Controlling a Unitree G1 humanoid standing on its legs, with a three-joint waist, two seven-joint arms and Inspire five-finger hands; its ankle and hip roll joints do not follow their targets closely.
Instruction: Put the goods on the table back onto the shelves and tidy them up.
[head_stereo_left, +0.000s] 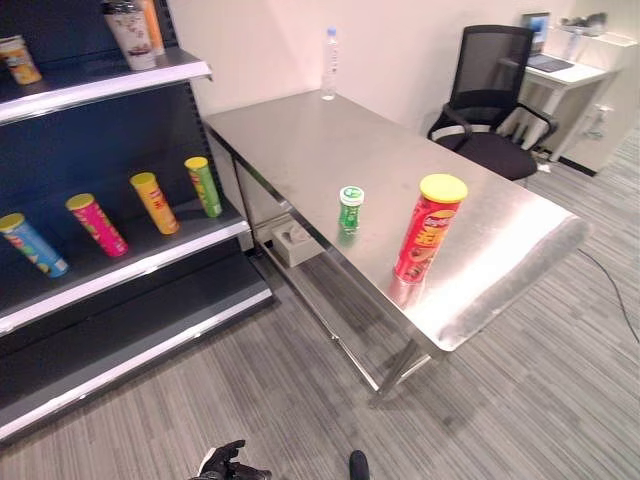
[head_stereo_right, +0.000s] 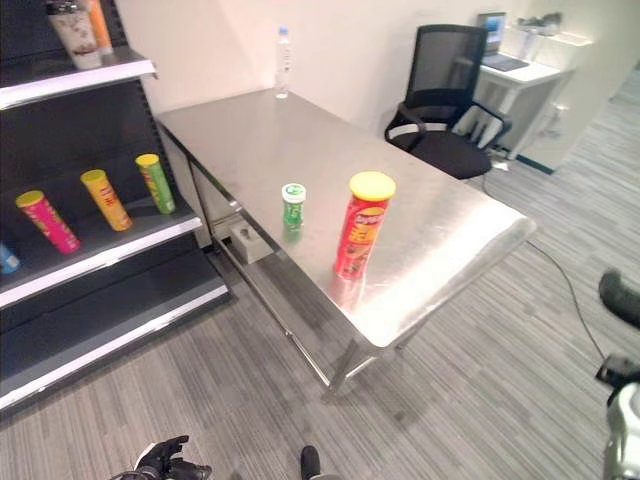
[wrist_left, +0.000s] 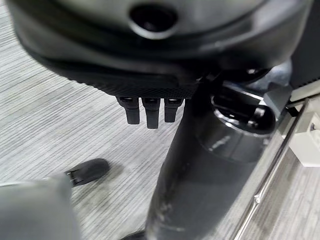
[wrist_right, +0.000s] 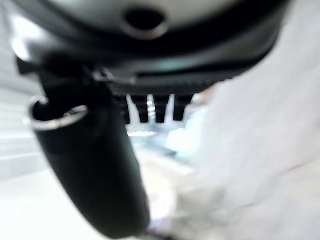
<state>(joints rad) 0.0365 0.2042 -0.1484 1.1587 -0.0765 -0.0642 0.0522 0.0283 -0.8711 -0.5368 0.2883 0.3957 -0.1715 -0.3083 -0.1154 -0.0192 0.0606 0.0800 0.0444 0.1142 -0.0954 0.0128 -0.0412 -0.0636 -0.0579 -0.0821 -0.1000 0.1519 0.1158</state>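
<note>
Left hand (wrist_left: 150, 107): hangs low, seen at the bottom edge of the head views over the grey floor (head_stereo_left: 520, 400); in its own wrist view the fingers reach straight out past the palm, relaxed, holding nothing.

Right hand (wrist_right: 150, 107): in its wrist view the fingers likewise run straight and apart, with nothing between them; the background there is too blurred to read.

Steel table (head_stereo_left: 300, 140): centre of the frame, running from upper middle to lower right.
- Red chip can with yellow lid (head_stereo_left: 430, 228): upright, right of centre, near the table's front end.
- Small green can (head_stereo_left: 350, 209): upright, just left of the red can, close to the table edge facing the shelves.
- Clear water bottle (head_stereo_left: 329, 64): upright at the far end, upper middle, by the wall.

Shelf unit (head_stereo_left: 120, 270): left side of the frame. Middle shelf holds a row of chip cans (head_stereo_left: 155, 202) in green, yellow, pink and blue; the upper shelf holds more containers (head_stereo_left: 130, 32) at upper left.

Black office chair (head_stereo_left: 485, 100): upper right, beyond the table.

Step in hand, by my judgement: none of the table goods is lifted; the approach is not yet made. The next move calls for raising a hand to the table and closing on one can, likely the red one with the yellow lid.
</note>
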